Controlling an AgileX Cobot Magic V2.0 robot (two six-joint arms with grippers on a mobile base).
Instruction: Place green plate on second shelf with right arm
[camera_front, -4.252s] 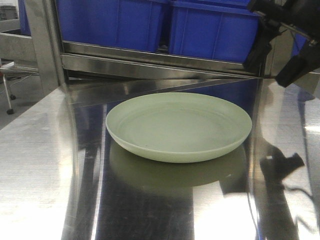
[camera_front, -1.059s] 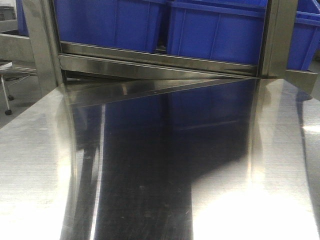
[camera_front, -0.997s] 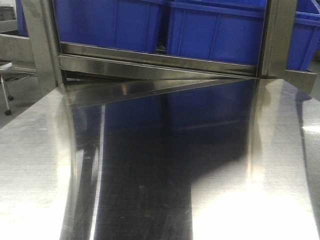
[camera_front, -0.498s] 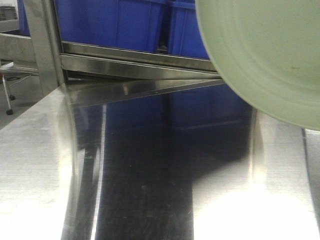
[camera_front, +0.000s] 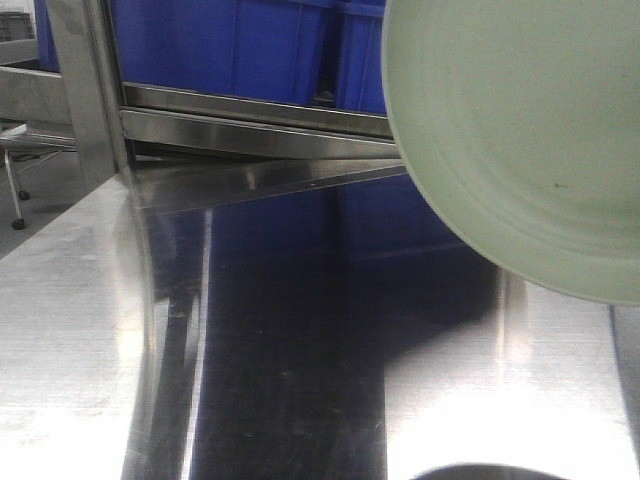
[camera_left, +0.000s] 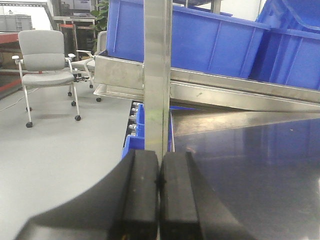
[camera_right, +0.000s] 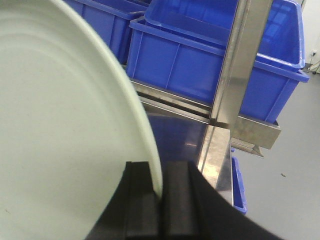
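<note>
The green plate (camera_front: 520, 130) is hanging clear of the desk (camera_front: 90, 330), tipped up on edge over its right side, in front of the blue bins (camera_front: 230, 40). We are pinching its rim in the right tool (camera_right: 161, 200), one pad on each face, so the whole plate is riding on a narrow edge grip. The left tool (camera_left: 159, 180) is sitting with its pads pressed together on nothing, facing a steel post (camera_left: 157, 75) of the rack.

We are judging this as the carry toward the shelf. To do it well, we are aiming for a slow, smooth lift, since a thin rim could be slipping or swinging between the pads. We are also minding the steel upright (camera_right: 235, 70) beside the plate, and planning on levelling the plate before easing it onto the shelf. Which level counts as the second we are not seeing here.
</note>
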